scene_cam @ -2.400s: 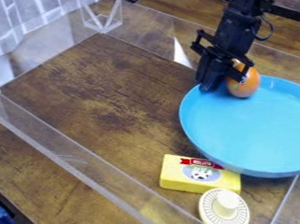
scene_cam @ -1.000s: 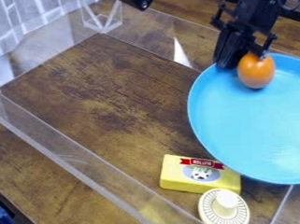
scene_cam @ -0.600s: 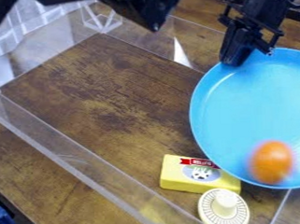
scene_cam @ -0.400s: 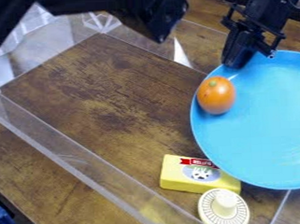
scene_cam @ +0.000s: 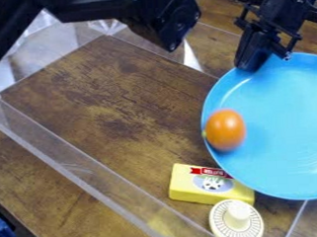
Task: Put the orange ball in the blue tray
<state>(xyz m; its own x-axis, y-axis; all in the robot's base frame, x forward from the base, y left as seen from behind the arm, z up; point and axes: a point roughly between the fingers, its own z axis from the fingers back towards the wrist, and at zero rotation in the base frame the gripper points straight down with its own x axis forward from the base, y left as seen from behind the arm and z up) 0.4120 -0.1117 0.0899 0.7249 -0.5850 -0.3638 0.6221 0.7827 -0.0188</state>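
The orange ball (scene_cam: 225, 128) lies inside the blue tray (scene_cam: 289, 169), close to its left rim, with nothing holding it. My black gripper (scene_cam: 253, 63) points down at the tray's far-left rim, above and to the right of the ball. Its fingers are shut. I cannot tell whether they pinch the rim or only touch it. The tray runs off the right edge of the view.
A yellow block with a red mark (scene_cam: 211, 182) lies just in front of the tray, with a pale round grilled disc (scene_cam: 233, 219) beside it. Clear acrylic walls (scene_cam: 71, 164) fence the wooden table. A large blurred black shape (scene_cam: 137, 13) hangs over the back.
The ball left the spot under the gripper and rolled around the tray, from front to left rim, now slightly lower. The gripper stayed put and shut. The black shape spread in from the top left.
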